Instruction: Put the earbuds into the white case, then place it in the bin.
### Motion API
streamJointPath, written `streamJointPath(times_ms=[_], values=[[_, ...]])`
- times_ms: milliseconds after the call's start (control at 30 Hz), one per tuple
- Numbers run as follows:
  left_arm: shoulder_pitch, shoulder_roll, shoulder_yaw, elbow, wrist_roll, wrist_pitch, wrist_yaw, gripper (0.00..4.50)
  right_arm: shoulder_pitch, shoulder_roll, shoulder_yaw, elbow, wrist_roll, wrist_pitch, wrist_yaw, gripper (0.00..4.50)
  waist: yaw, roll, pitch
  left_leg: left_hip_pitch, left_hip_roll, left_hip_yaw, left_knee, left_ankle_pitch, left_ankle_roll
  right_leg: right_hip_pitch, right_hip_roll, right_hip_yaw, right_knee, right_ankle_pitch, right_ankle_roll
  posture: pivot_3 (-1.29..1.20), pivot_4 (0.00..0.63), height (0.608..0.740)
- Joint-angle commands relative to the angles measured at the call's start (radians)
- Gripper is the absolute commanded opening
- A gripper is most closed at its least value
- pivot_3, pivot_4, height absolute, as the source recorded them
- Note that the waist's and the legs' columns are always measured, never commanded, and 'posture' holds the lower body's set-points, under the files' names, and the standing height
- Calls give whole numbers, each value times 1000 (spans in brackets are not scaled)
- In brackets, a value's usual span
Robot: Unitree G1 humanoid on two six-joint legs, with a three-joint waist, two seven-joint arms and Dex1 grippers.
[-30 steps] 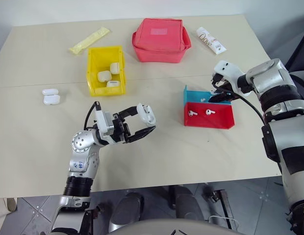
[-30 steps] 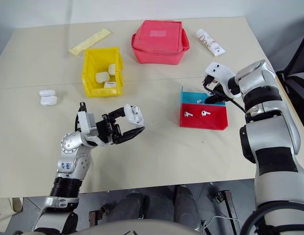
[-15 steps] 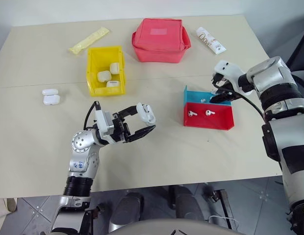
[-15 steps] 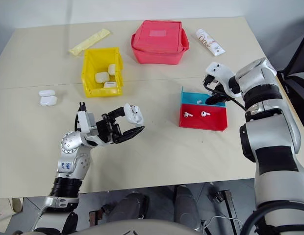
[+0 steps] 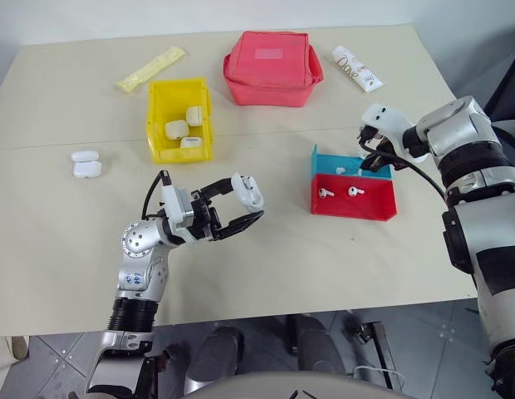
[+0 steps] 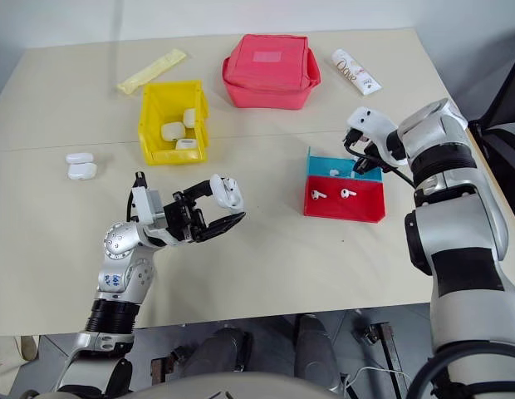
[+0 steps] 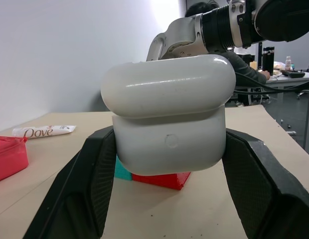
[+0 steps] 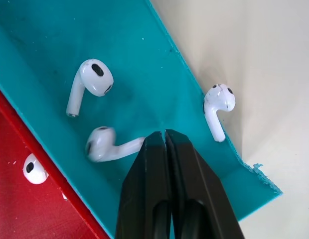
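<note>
Starting at my far left, one spare white case lies open on the tabletop (image 5: 66, 224), and beyond it the yellow bin (image 5: 180, 117) already holds three more. My left hand (image 5: 241, 208) hovers above the tabletop in front of the bin, clamped on the white case (image 5: 248, 191), which it carries clear of the surface; from the left wrist view the case's lid looks open. Further back sit a yellow sachet (image 5: 151, 68), the red zip pouch (image 5: 272, 66) and a white tube (image 5: 357, 67), all untouched. To the right is the low blue tray (image 5: 334, 159) with the low red tray (image 5: 355, 198) just in front of it; two earbuds (image 5: 339, 191) lie in the red one. My right hand (image 8: 164, 137) dips into the blue tray with its fingers (image 8: 149, 169) pressed fully together, and I judge it has hold of nothing: the nearest earbud (image 8: 110, 145) lies with its stem tip at the fingertips, apparently not pinched, and two more lie nearby. So I am on the first step, picking an earbud, and the pinch seems to have missed. Next I would reopen that hand, straddle the stem, close on it, then carry it across to the case.
</note>
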Motion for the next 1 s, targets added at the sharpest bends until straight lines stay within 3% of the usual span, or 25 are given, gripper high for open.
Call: streamJointPath(times_ms=[33,467,567,800,1000], values=[[-11,3,2,-23,2,-18,6,2817,-9,-9,-13,-8,3,-13,3,31,0,0,0,0,0,0,0,0,0,0,0,0,0,0,0,0,150,740],[-20,4,-2,-9,0,-26,-3,2817,18,-50,-30,-121,39,-148,116,31,-1,0,0,0,0,0,0,0,0,0,0,-1,0,0,0,0,150,740],[-28,3,-2,0,0,-30,-6,2817,24,-53,-28,-150,44,-141,134,583,-2,0,0,0,0,0,0,0,0,0,0,-1,0,0,0,0,150,740],[-39,4,0,9,0,-33,-7,2817,18,-35,-25,-148,40,-104,92,2871,-2,0,0,0,0,0,1,0,0,0,0,-1,0,0,0,0,150,740],[-29,8,3,-1,-1,-30,-3,2817,-7,-31,-24,-87,27,-101,-4,2871,-2,0,0,0,0,0,1,0,0,0,0,-1,1,0,0,0,150,740]])
